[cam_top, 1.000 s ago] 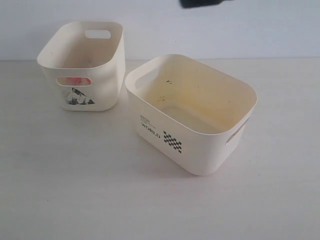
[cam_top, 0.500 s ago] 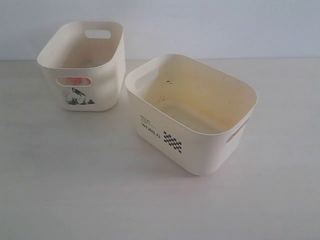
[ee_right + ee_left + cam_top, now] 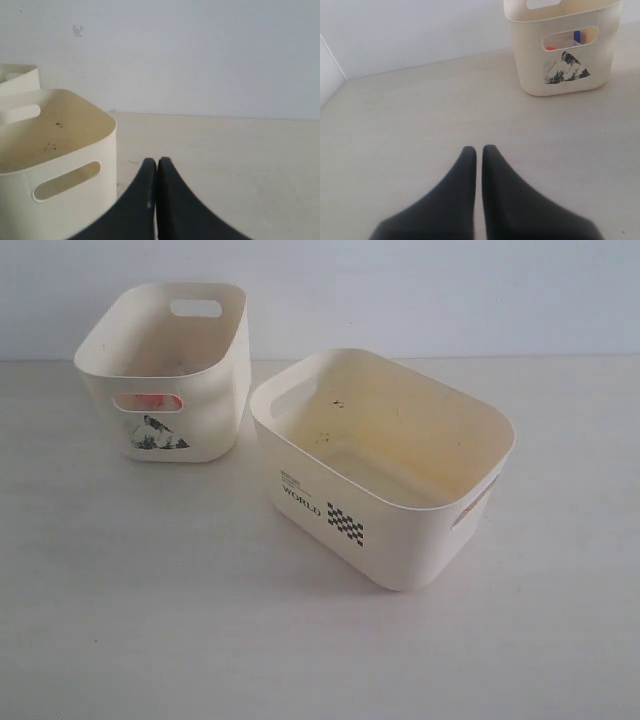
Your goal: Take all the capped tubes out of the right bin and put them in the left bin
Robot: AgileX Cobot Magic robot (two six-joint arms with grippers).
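The wide "WORLD" right bin [image 3: 400, 540] stands mid-table and I see no tube inside it. The narrower left bin [image 3: 215, 390] with the dark picture stands at the back left. Through its slot handle an orange-red cap [image 3: 150, 401] shows; in the left wrist view an orange-red cap [image 3: 550, 48] and a blue cap [image 3: 577, 36] show through the slot of that left bin [image 3: 535, 75]. My left gripper [image 3: 479, 149] is shut and holds nothing, well short of that bin. My right gripper [image 3: 157, 161] is shut and holds nothing, beside the right bin [image 3: 75, 145]. Neither arm appears in the exterior view.
The bins stand on a pale table [image 3: 150, 600] with a light wall [image 3: 450, 290] behind. A low side wall [image 3: 327, 75] borders the table in the left wrist view.
A dark arm part at the top edge of the exterior view one second ago has left the frame. The bins have not moved.
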